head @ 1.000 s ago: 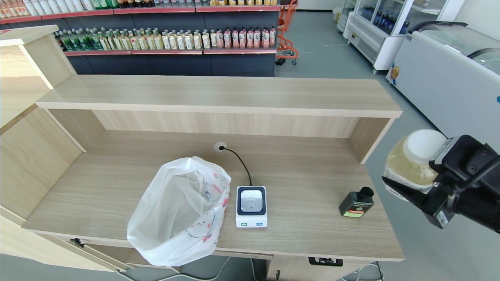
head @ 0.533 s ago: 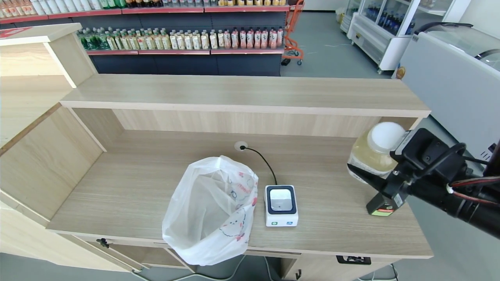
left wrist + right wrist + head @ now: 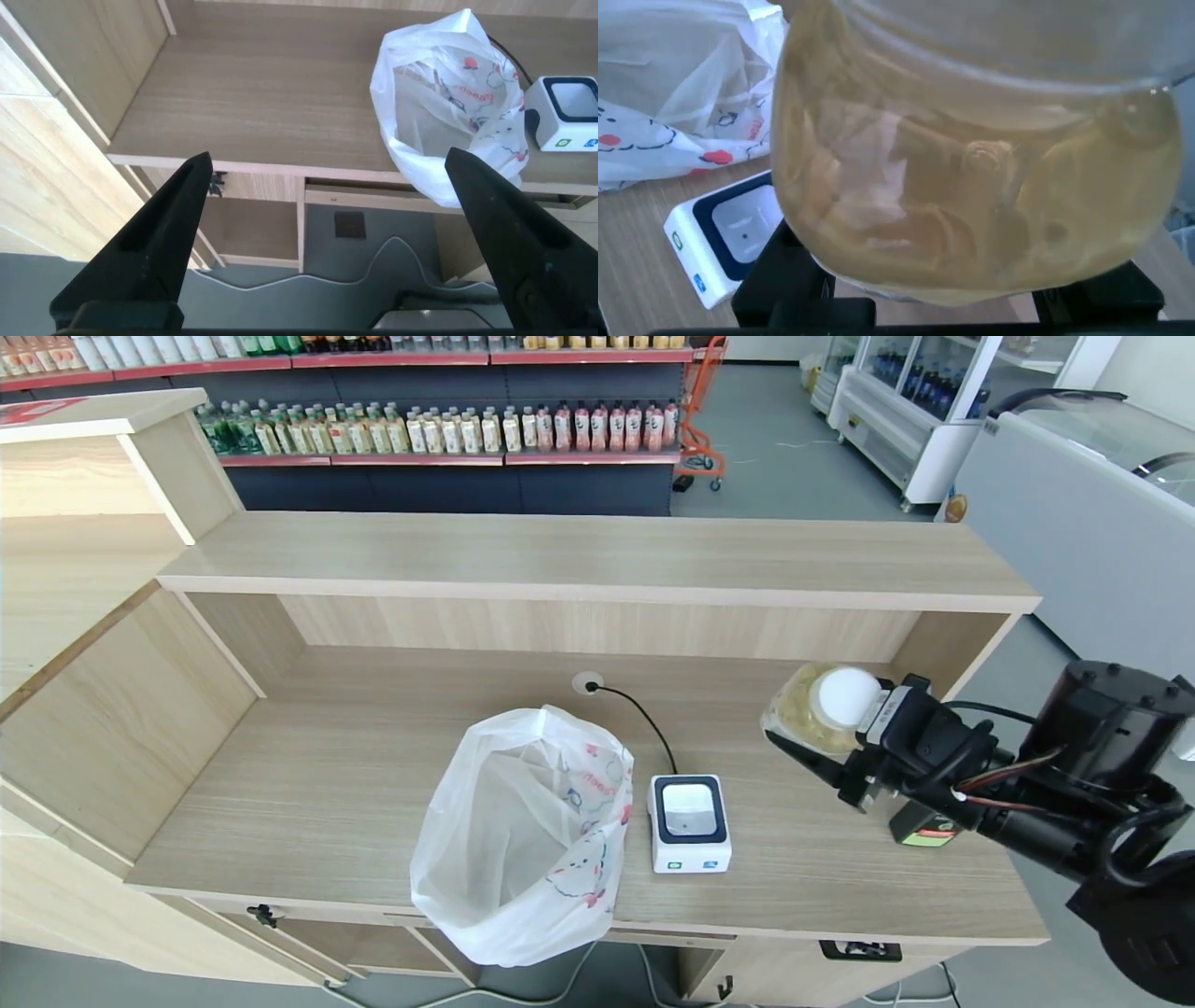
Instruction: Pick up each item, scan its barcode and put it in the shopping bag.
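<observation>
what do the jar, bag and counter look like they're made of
The jar looks like clear glass or hard plastic, glossy, contents showing through. The bag is thin translucent plastic film, crinkled and printed. The counter is pale wood-grain board, likely matte laminate.

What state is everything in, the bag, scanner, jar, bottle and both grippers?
shopping bag: open, standing on the counter.
scanner: flat on the counter, cable attached.
jar: lid on, held above the counter.
small bottle: on the counter, partly hidden.
right gripper: shut on the jar.
left gripper: open, empty.
</observation>
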### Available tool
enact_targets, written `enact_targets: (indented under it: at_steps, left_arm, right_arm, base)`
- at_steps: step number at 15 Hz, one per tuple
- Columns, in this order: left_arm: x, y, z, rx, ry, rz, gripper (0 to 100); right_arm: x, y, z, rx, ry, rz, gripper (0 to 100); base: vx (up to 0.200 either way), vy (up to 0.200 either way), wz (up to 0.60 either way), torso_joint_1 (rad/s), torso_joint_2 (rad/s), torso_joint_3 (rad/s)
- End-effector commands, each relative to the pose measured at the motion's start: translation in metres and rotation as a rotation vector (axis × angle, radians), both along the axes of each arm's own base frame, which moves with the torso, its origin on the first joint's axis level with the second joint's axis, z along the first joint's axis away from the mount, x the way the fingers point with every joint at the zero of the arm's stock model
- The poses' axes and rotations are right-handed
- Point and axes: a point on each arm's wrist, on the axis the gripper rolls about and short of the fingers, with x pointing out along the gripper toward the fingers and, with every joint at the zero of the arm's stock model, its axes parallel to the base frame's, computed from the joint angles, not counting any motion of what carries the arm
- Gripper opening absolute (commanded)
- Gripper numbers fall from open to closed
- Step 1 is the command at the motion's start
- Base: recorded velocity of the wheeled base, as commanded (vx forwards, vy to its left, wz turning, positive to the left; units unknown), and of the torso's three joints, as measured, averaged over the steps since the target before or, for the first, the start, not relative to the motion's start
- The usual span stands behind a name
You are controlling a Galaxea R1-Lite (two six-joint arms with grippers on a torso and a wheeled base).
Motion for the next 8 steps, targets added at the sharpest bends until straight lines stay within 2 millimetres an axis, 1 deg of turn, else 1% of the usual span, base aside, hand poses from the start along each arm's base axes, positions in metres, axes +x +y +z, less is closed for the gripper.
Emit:
enact_targets:
  at_steps: [1, 3, 5, 8]
  left_arm:
    - [0.0, 0.0, 0.0, 0.0, 0.0, 0.001, 100]
    - [0.0, 0.0, 0.0, 0.0, 0.0, 0.001, 100]
    - [0.0, 0.0, 0.0, 0.0, 0.0, 0.001, 100]
    - [0.0, 0.0, 0.0, 0.0, -0.002, 0.001, 100]
  right_arm:
    - [0.018, -0.001, -0.037, -0.027, 0.061, 0.018, 0]
    - [0.019, 0.004, -0.045, -0.029, 0.078, 0.051, 0]
    - [0.021, 0.01, -0.05, -0.028, 0.095, 0.07, 0]
    - [0.024, 0.014, -0.061, -0.033, 0.128, 0.081, 0]
  base:
    - [0.0, 0.0, 0.0, 0.0, 0.0, 0.0]
    - [0.0, 0.0, 0.0, 0.0, 0.0, 0.0]
    - [0.0, 0.0, 0.0, 0.0, 0.0, 0.0]
    - [0.0, 0.0, 0.0, 0.0, 0.0, 0.0]
